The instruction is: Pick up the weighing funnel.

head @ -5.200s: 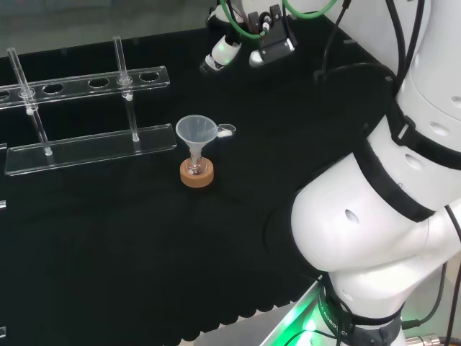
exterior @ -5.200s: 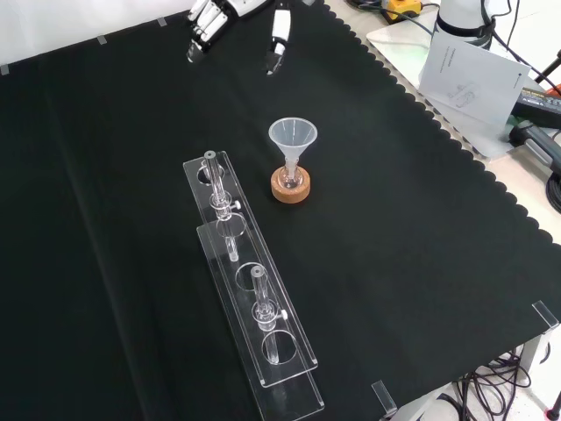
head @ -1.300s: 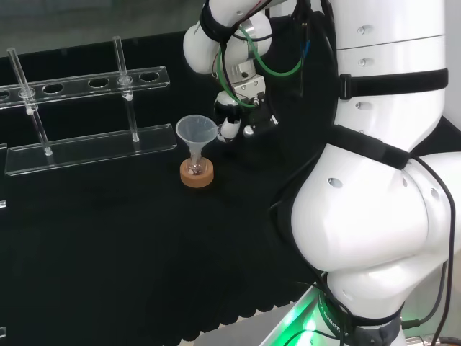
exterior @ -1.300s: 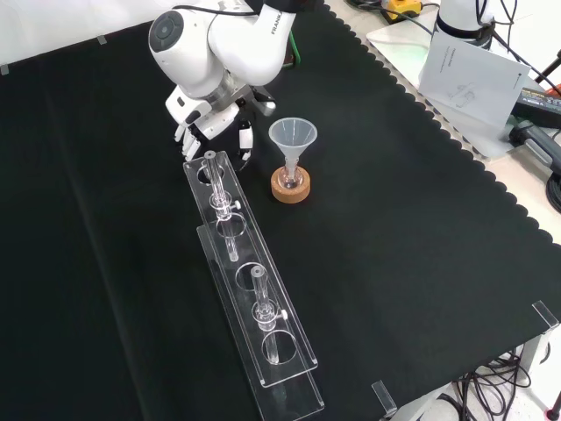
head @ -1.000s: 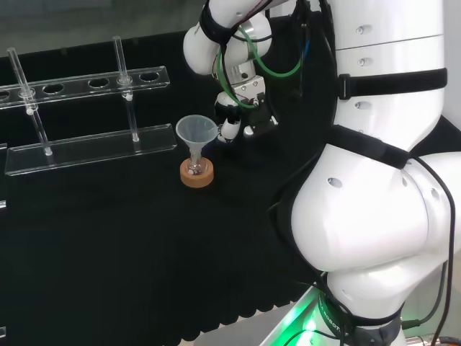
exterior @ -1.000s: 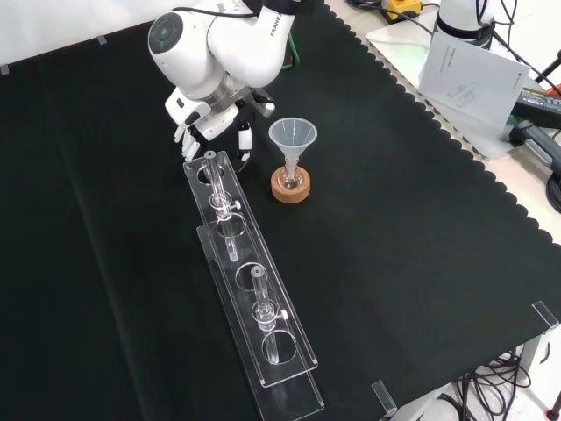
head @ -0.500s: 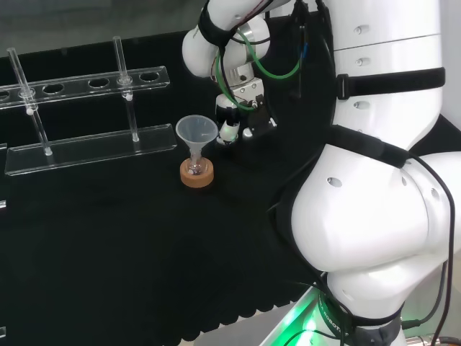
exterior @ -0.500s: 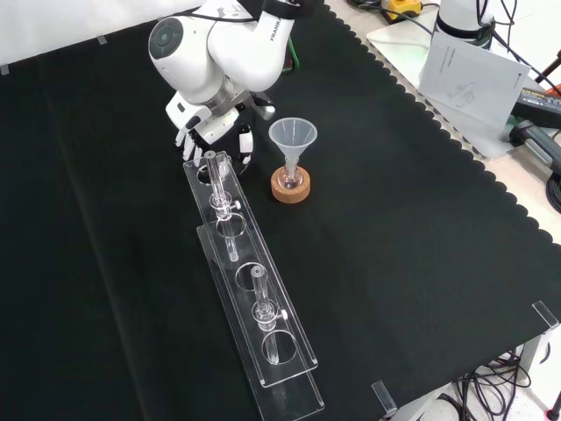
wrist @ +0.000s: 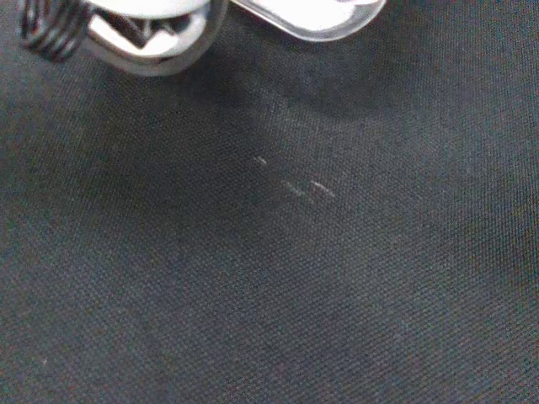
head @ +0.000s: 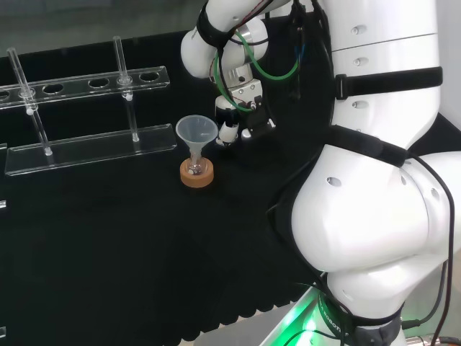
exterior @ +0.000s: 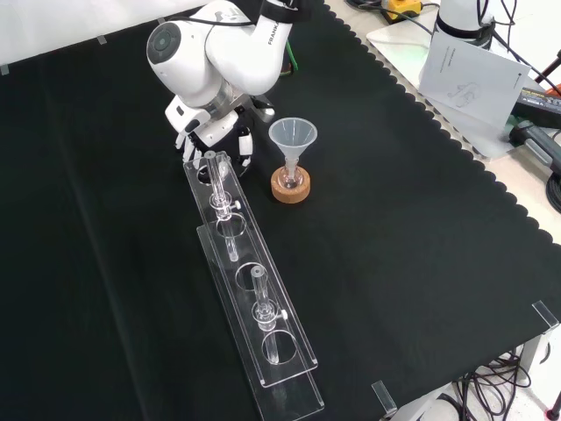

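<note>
I hold the robot hand [exterior: 213,132] low beside the funnel [exterior: 292,135], mid-grasp I judge; open or closed, I can't tell. Next: secure weighing funnel, lift.

Hand [head: 230,130] lowered from bench's far edge, now beside funnel [head: 195,131]

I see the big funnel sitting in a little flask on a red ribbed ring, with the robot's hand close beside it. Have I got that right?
Not quite: the ring is cork, not red and ribbed. The front view shows the funnel standing in its small flask on a tan cork ring. The hand is indeed close beside it.
</note>
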Available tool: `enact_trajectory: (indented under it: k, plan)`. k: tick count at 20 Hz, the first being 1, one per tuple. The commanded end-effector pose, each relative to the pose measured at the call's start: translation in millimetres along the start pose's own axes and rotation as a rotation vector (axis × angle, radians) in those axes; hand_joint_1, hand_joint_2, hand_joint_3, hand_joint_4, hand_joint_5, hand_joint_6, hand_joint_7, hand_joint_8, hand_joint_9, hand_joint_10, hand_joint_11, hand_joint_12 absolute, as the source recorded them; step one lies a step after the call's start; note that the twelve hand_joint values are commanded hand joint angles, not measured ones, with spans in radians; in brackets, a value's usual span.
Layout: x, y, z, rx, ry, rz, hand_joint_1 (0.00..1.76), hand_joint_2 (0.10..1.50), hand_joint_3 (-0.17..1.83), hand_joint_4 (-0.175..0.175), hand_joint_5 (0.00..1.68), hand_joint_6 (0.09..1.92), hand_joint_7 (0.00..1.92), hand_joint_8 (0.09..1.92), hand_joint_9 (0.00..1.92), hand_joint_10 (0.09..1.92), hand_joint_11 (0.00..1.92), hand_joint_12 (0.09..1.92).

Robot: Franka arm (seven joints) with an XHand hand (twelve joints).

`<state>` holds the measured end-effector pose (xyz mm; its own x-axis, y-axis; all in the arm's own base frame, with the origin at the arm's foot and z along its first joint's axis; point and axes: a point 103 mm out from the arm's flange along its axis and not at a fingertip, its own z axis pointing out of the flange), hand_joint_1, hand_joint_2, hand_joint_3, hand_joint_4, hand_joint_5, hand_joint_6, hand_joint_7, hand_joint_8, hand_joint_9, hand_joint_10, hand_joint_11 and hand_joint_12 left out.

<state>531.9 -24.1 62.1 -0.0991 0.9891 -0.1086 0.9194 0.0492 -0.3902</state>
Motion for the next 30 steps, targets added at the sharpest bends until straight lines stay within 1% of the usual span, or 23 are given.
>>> enact_trajectory:
  k: [1,2,3,4,6,10,14,21,30]
  plan:
    - [1,0,0,-0.007,-0.012,0.01,0.91,0.64,0.6,0.023,0.93,0.7,0.58,0.69,0.84,0.51,0.56,1.27]
    - [1,0,-1,-0.017,-0.018,0.013,0.97,0.7,0.55,0.079,1.02,0.73,0.59,0.69,0.85,0.51,0.56,1.27]
    - [1,-1,-3,-0.025,-0.022,0.017,1.02,0.74,0.51,0.123,1.09,0.75,0.61,0.69,0.87,0.5,0.57,1.26]
    - [1,-2,-5,-0.033,-0.028,0.02,1.06,0.75,0.52,0.149,1.14,0.76,0.63,0.69,0.88,0.5,0.58,1.25]
    - [-1,-4,-12,-0.048,-0.04,0.025,1.09,0.71,0.61,0.17,1.18,0.8,0.66,0.67,0.93,0.47,0.62,1.22]
    - [-7,-10,-26,-0.048,-0.061,0.032,1.1,0.69,0.68,0.175,1.18,0.84,0.69,0.66,0.97,0.44,0.67,1.19]
    - [-14,-18,-44,-0.051,-0.084,0.037,1.1,0.69,0.67,0.175,1.19,0.83,0.68,0.67,0.99,0.43,0.7,1.17]
    - [-26,-38,-78,-0.06,-0.113,0.064,1.1,0.69,0.65,0.175,1.19,0.82,0.68,0.67,1.0,0.41,0.72,1.14]
    - [-34,-76,-121,-0.119,-0.139,0.098,1.1,0.7,0.65,0.175,1.19,0.81,0.68,0.67,1.01,0.4,0.73,1.13]
